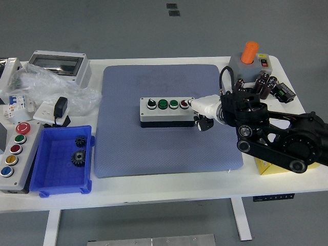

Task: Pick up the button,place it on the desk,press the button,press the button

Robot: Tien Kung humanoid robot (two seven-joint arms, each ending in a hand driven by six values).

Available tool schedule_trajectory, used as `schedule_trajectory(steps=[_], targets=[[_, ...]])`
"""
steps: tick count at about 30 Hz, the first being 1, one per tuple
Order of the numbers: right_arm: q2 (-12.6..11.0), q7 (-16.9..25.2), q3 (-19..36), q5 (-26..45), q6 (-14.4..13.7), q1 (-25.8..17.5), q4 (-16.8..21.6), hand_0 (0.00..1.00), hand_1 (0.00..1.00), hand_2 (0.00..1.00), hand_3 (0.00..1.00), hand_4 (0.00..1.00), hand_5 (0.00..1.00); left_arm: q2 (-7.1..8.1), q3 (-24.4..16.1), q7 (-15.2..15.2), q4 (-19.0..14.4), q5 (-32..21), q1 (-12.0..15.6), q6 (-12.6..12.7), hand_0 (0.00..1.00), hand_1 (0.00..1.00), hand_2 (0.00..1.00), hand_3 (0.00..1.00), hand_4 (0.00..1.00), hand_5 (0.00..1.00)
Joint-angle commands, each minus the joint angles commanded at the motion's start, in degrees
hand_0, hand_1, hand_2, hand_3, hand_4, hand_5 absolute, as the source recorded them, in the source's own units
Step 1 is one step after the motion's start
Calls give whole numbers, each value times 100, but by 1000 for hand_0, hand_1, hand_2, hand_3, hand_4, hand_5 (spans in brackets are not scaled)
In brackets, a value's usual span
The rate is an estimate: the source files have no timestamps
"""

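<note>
Overhead, from the head view, a white table (169, 192) carried a blue-grey mat (154, 148) at its centre. On the mat sat the button box (166, 111), a grey-topped case with four buttons in a row. The right hand (207, 107) reached in from three o'clock, its white finger (200, 104) extended onto the box's right end by the red button (184, 104); it grasped nothing. At eight o'clock lay a blue bin (46, 182) holding two dark gears (78, 157).
</note>
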Motion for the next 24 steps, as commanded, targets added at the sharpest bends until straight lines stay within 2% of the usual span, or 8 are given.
schedule_trajectory(steps=[4,9,14,17,19,21,23,24], targets=[[-1,0,-83,69,20,4,-23,437,417,324,998,163,2,2,2,-2,0,-4,-1,3,624,616,567,605,624,355],[-58,0,54,-92,-186,-18,36,428,412,322,998,170,2,7,4,3,0,-12,11,7,625,617,567,605,623,355],[-216,94,562,-380,-616,-179,250,420,411,321,998,169,2,2,-4,9,0,-16,35,13,625,617,567,604,623,355],[-280,45,994,-497,-584,-460,438,420,411,321,998,169,2,-4,4,41,0,-16,73,14,625,617,567,604,623,355],[-255,0,1301,-548,-476,-679,542,420,411,321,998,169,2,-4,21,60,0,-26,102,13,625,617,567,604,623,355],[-123,34,1652,-698,-475,-931,668,416,413,326,998,179,2,0,57,80,0,-65,140,15,625,617,568,604,623,354],[33,206,2026,-870,-632,-1208,771,416,413,326,998,179,2,2,102,88,0,-123,174,15,625,617,568,604,623,354],[132,362,2232,-940,-797,-1362,791,416,413,326,998,179,2,-1,134,87,0,-167,191,11,625,617,568,604,623,354]])
